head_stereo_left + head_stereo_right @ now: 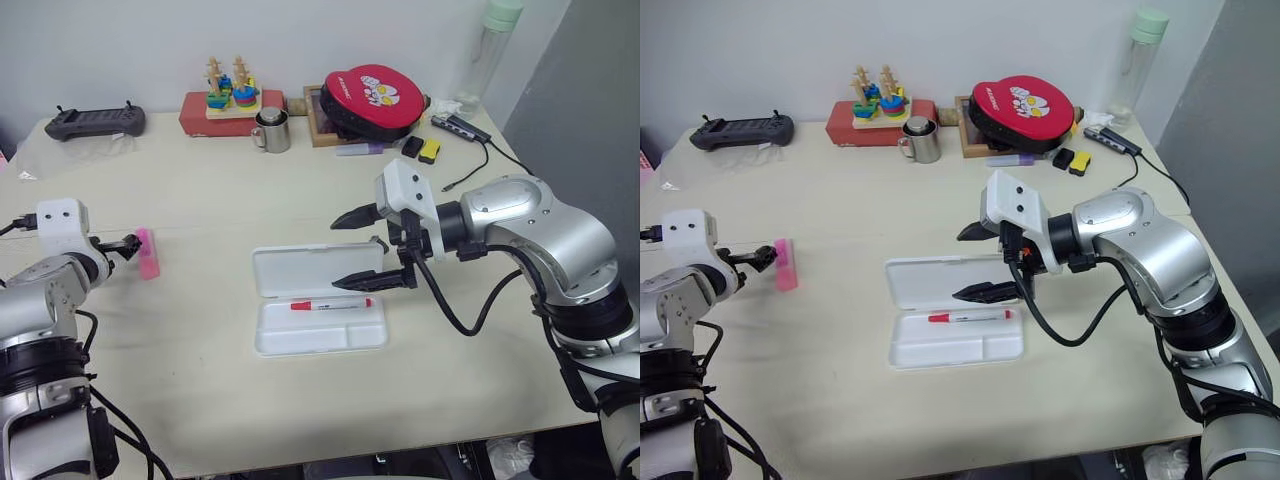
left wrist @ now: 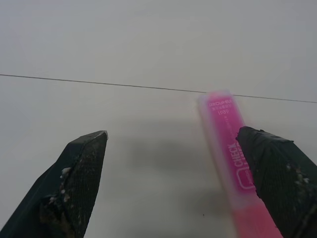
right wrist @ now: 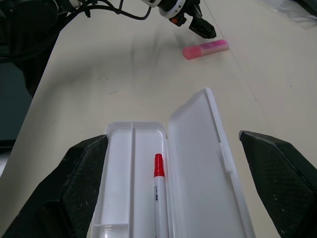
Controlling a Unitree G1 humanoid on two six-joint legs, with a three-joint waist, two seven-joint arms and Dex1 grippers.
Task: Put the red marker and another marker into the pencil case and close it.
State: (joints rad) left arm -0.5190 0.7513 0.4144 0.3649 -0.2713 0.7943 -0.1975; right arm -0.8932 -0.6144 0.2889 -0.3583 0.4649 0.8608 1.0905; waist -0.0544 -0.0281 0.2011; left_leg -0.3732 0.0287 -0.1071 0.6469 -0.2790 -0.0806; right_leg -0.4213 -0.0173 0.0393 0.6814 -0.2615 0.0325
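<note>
The white hinged plastic pencil case [image 1: 318,310] lies open at centre frame, the red-capped white marker [image 1: 331,303] inside. The flat pink highlighter [image 1: 148,252] lies at left, beside one of the left gripper's [image 2: 176,183] spread fingers. The right gripper [image 1: 362,248] hangs open above the case. A steel mug [image 1: 272,130] and red round pouch [image 1: 373,98] stand along the top.

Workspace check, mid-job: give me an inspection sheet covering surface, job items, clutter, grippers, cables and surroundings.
Surface: pale table, a thin seam line running across it.
Job's things: pencil case open, lid tilted up; red marker lying in its tray; pink highlighter on the table, outside the case.
Clutter: along the far edge, black controller, stacking toy on a red box, metal mug, red round pouch, purple pen, clear bottle.
Grippers: left gripper open, at the highlighter, one of its fingers right beside it; right gripper open above the case.
Cables: black cable from a hub at the far right.
Surroundings: plain wall behind.
</note>
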